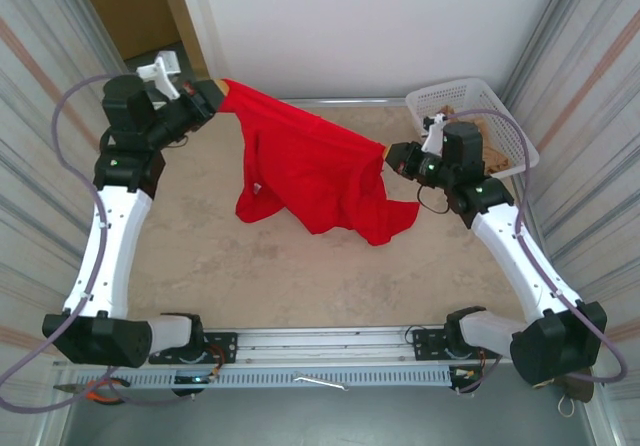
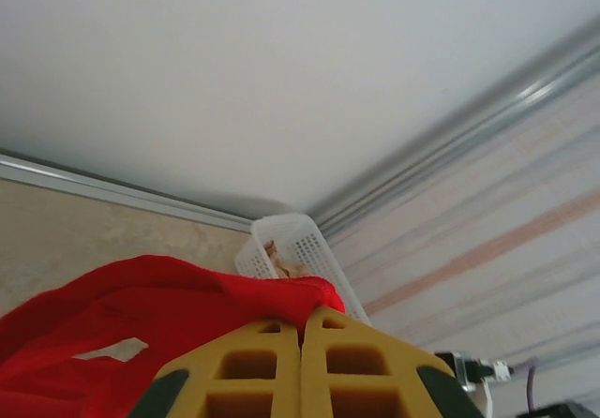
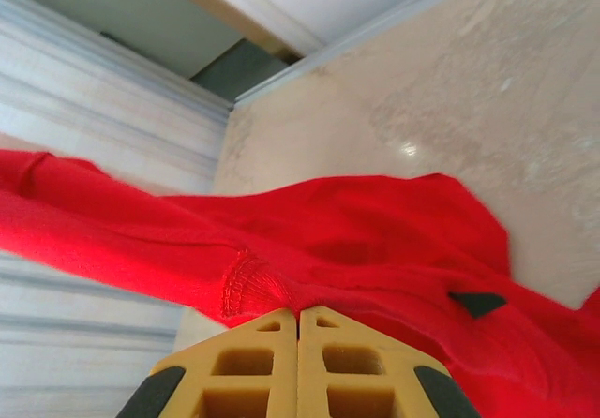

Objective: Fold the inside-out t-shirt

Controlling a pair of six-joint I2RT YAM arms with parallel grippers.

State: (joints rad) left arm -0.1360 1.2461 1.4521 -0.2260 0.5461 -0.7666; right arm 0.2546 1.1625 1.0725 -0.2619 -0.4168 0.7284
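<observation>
Seen from above, the inside-out t-shirt (image 1: 320, 171) hangs stretched between the left gripper (image 1: 212, 96) and the right gripper (image 1: 388, 154), its long axis running jaw to jaw. In the left wrist view, the jaws are clenched on a red edge and the cloth trails off to the left. In the right wrist view, the jaws are clenched on a seam and the cloth spreads ahead.

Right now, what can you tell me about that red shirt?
The shirt is bright red, plain, soft like cotton, with a small white patch. It hangs stretched between the left tool and the right tool, both shut on its upper edge, and its crumpled lower part sags toward the table.
</observation>
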